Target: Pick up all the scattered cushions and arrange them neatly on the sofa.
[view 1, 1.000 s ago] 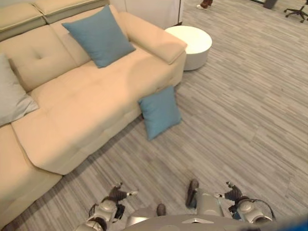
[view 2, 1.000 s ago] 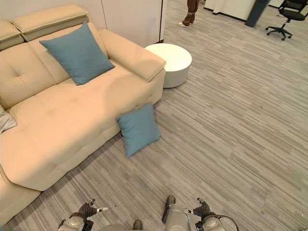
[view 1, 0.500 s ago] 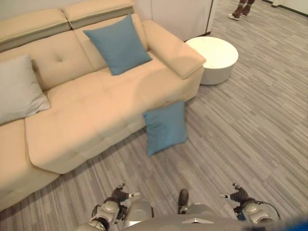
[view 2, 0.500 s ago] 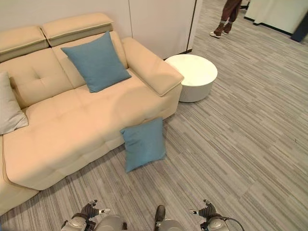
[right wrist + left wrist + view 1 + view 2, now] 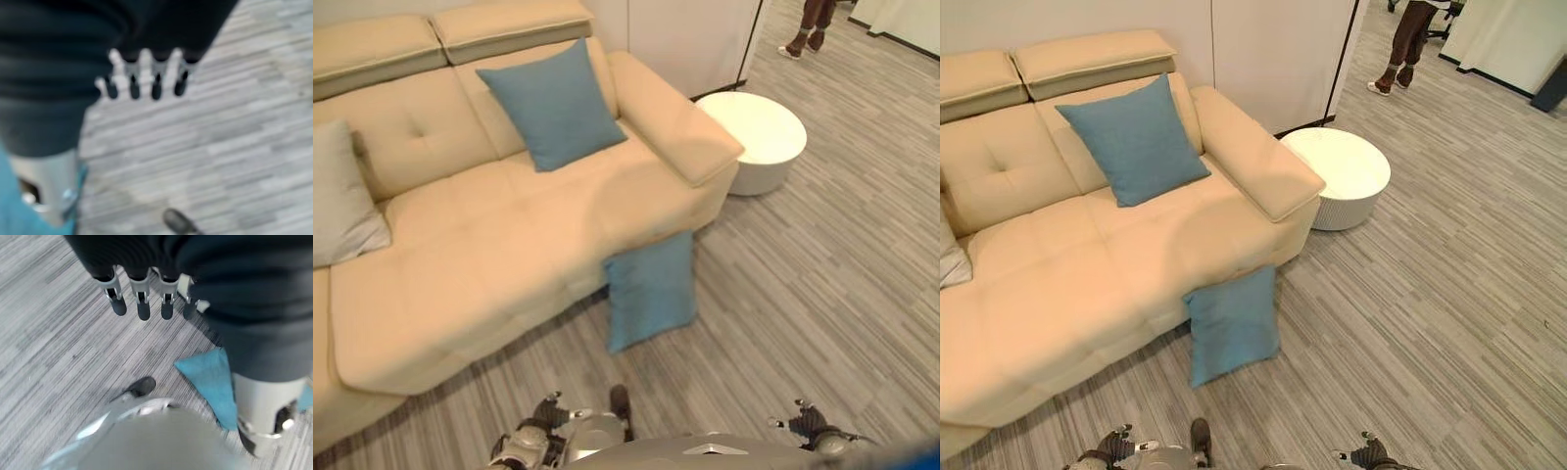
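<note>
A blue cushion stands on the floor, leaning against the front of the beige sofa. It also shows past my left hand in the left wrist view, blue cushion. A second blue cushion leans upright on the sofa's backrest near the right armrest. A grey cushion rests at the sofa's left. My left hand hangs low over the floor, fingers straight and holding nothing. My right hand hangs the same way, open and empty. Both hands sit at the bottom edge of the eye views, left hand, right hand.
A round white side table stands on the striped grey floor just right of the sofa's armrest. A person's legs show at the far back right. A pale wall panel rises behind the sofa.
The whole picture has shifted, so the camera moved; the sofa and floor cushion now sit closer and more central. Both hands stay low and empty.
</note>
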